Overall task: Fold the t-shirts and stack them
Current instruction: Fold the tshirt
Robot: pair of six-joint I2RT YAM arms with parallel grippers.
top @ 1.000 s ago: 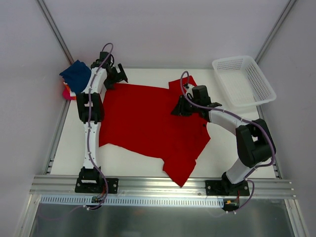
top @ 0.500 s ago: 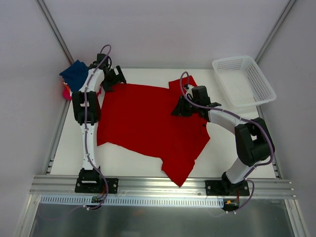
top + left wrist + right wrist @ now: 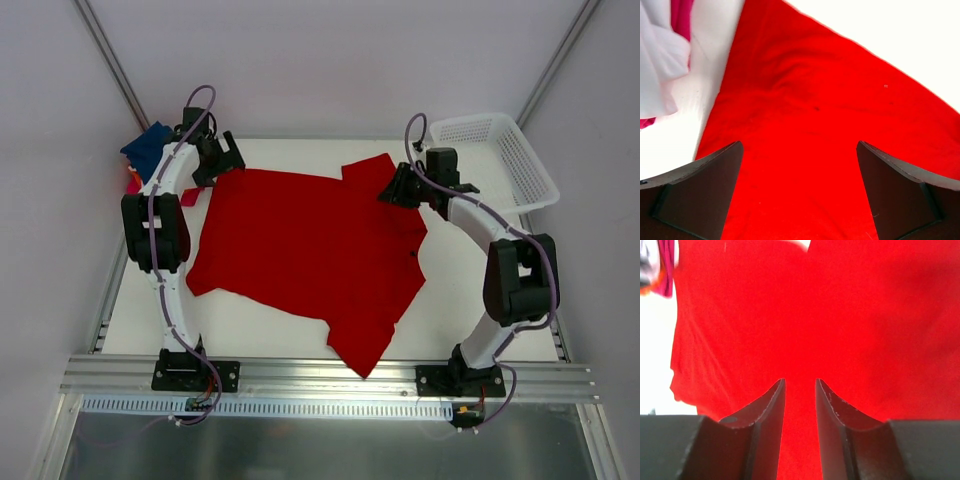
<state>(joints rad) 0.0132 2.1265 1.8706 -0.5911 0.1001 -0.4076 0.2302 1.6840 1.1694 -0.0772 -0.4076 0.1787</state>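
The red t-shirt (image 3: 310, 245) lies spread flat across the middle of the table (image 3: 470, 290). The left gripper (image 3: 800, 150) hangs over the shirt's far left corner, fingers spread wide and touching nothing. The right gripper (image 3: 800, 382) is at the far right sleeve, its fingers (image 3: 772, 405) a narrow gap apart with red cloth showing between them.

Table (image 3: 455, 310), red tee (image 3: 300, 250) spread, tee pile (image 3: 150, 150) far-L, basket (image 3: 522, 172) far-R

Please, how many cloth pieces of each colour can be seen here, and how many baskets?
Bright red t-shirt, spread flat: 1
Navy blue folded cloth: 1
White cloth: 1
Magenta cloth: 1
White plastic mesh basket: 1
Total seen: 5
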